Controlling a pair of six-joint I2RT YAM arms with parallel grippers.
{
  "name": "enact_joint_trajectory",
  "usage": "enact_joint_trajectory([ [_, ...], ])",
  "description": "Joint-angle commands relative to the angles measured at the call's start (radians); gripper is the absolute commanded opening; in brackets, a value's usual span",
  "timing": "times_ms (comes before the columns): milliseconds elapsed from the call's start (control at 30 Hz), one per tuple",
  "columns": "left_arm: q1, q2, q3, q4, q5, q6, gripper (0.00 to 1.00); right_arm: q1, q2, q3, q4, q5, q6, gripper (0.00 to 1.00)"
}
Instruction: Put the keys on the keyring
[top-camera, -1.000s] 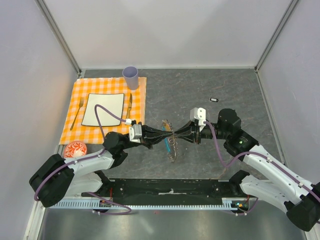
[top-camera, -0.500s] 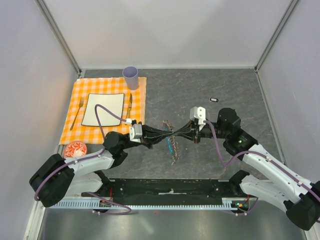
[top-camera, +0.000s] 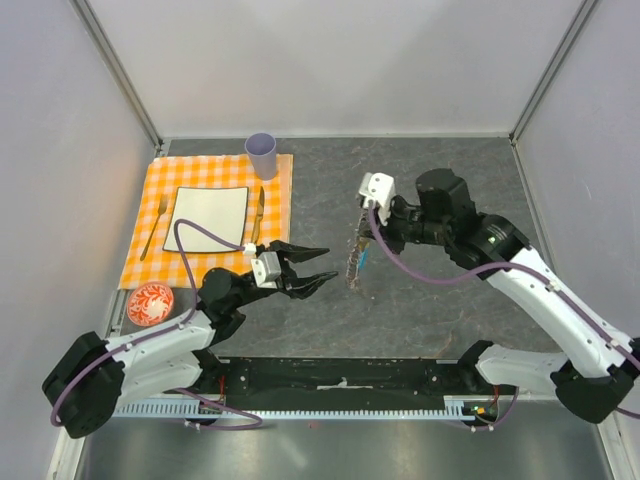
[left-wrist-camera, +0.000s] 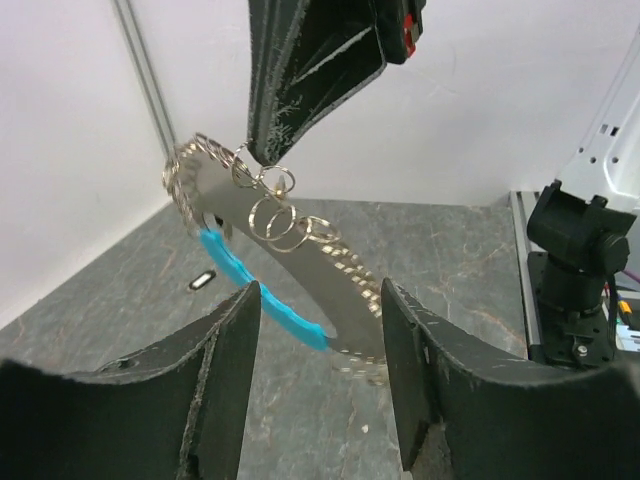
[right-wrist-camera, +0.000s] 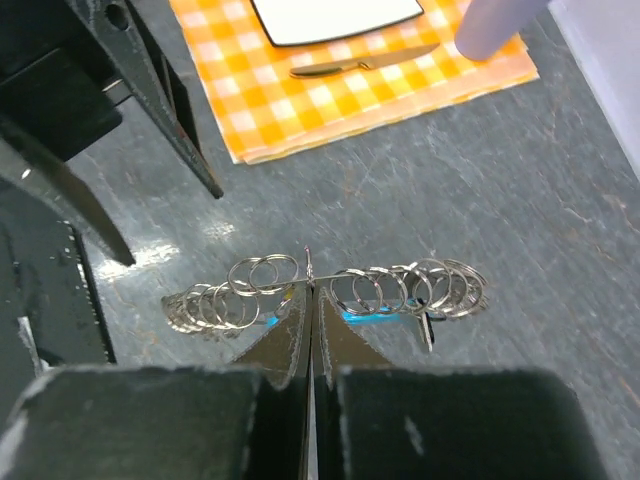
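The keyring (top-camera: 353, 262), a loop of grey metal rings with a blue section (left-wrist-camera: 262, 302), hangs above the table. My right gripper (top-camera: 356, 234) is shut on its top ring, pinching it at the fingertips (right-wrist-camera: 309, 287). A small black piece (right-wrist-camera: 425, 331) dangles from the keyring's (right-wrist-camera: 380, 289) right end. My left gripper (top-camera: 322, 266) stands open just left of the keyring (left-wrist-camera: 272, 192), holding nothing. Between the left gripper's (left-wrist-camera: 320, 300) jaws only table shows. One key (left-wrist-camera: 203, 281), black with a white centre, lies on the table beyond the ring.
An orange checked placemat (top-camera: 278, 205) at the back left carries a white plate (top-camera: 207, 219), a fork (top-camera: 153, 230) and a knife (top-camera: 259, 208). A purple cup (top-camera: 261, 155) stands at its far corner. A small red patterned dish (top-camera: 150, 299) sits near the left arm.
The two grippers were tip to tip over the keyring. Now the left one has opened but stayed almost in place, while the right has lifted the keyring up and toward the back.
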Motion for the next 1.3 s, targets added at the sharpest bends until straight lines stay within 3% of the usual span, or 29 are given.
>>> enact_joint_trajectory([
  [0, -0.004, -0.034, -0.015, -0.047, -0.072, 0.050, 0.59, 0.135, 0.085, 0.135, -0.137, 0.331, 0.026, 0.00],
  [167, -0.004, -0.069, -0.014, -0.076, -0.087, 0.044, 0.60, 0.236, 0.192, 0.204, -0.171, 0.584, 0.106, 0.00],
  [300, -0.006, -0.093, -0.008, -0.119, -0.103, -0.013, 0.57, 0.238, 0.199, 0.193, -0.139, 0.650, 0.212, 0.00],
  [500, -0.027, -0.037, 0.003, -0.117, -0.132, -0.093, 0.54, 0.238, 0.208, 0.173, -0.066, 0.606, 0.379, 0.00],
  [867, -0.167, 0.120, 0.100, -0.064, -0.350, -0.223, 0.52, 0.240, 0.228, 0.089, -0.017, 0.669, 0.582, 0.00],
  [1067, -0.218, 0.152, 0.133, -0.135, -0.457, -0.168, 0.52, 0.240, 0.229, 0.051, -0.007, 0.661, 0.603, 0.00],
  [1267, -0.218, 0.193, 0.118, -0.110, -0.547, -0.073, 0.43, 0.240, 0.214, 0.037, 0.016, 0.630, 0.603, 0.00],
])
